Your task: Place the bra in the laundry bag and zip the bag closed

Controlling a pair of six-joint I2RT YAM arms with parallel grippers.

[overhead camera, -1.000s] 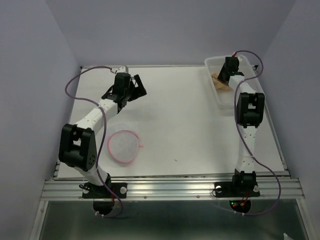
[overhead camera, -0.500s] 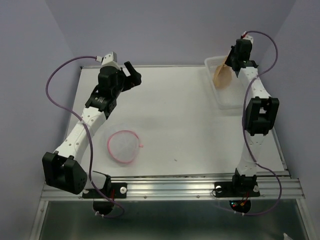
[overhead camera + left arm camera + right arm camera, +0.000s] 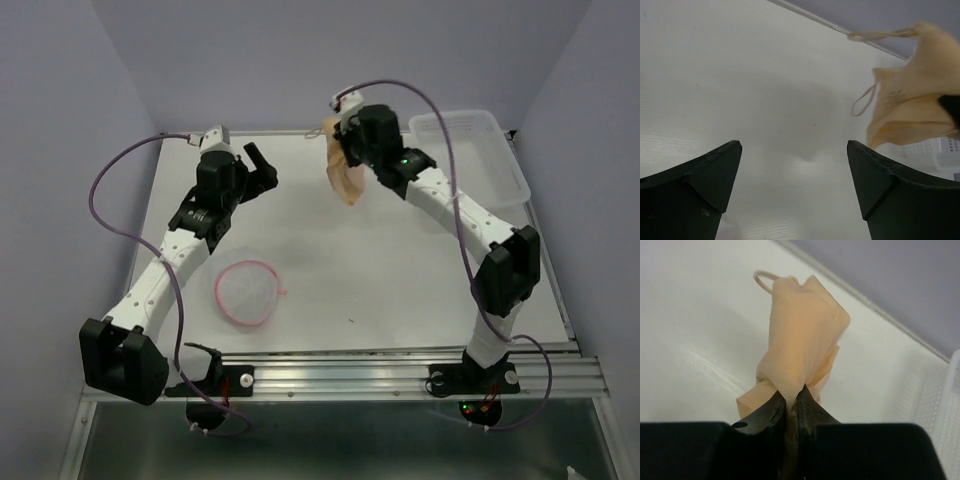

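Note:
The tan-beige bra (image 3: 345, 168) hangs in the air over the far middle of the table, pinched in my right gripper (image 3: 342, 140), which is shut on it. In the right wrist view the bra (image 3: 802, 347) bunches up from between the closed jaws of that gripper (image 3: 791, 399). The left wrist view also shows the bra (image 3: 912, 107) at upper right with its thin straps trailing. The laundry bag (image 3: 246, 292), white mesh with a pink rim, lies flat on the near left of the table. My left gripper (image 3: 262, 168) is open and empty at the far left, apart from both; its fingers (image 3: 710, 175) frame bare table.
A clear rectangular plastic basket (image 3: 470, 160) stands at the far right corner, a part of it also visible as the basket (image 3: 940, 150) in the left wrist view. Purple cables loop from both arms. The table's metal rail (image 3: 340, 375) runs along the near edge.
My right arm has lifted the bra out of the plastic basket and swung it left to the far middle. My left arm has risen a little at the far left; its gripper stays open.

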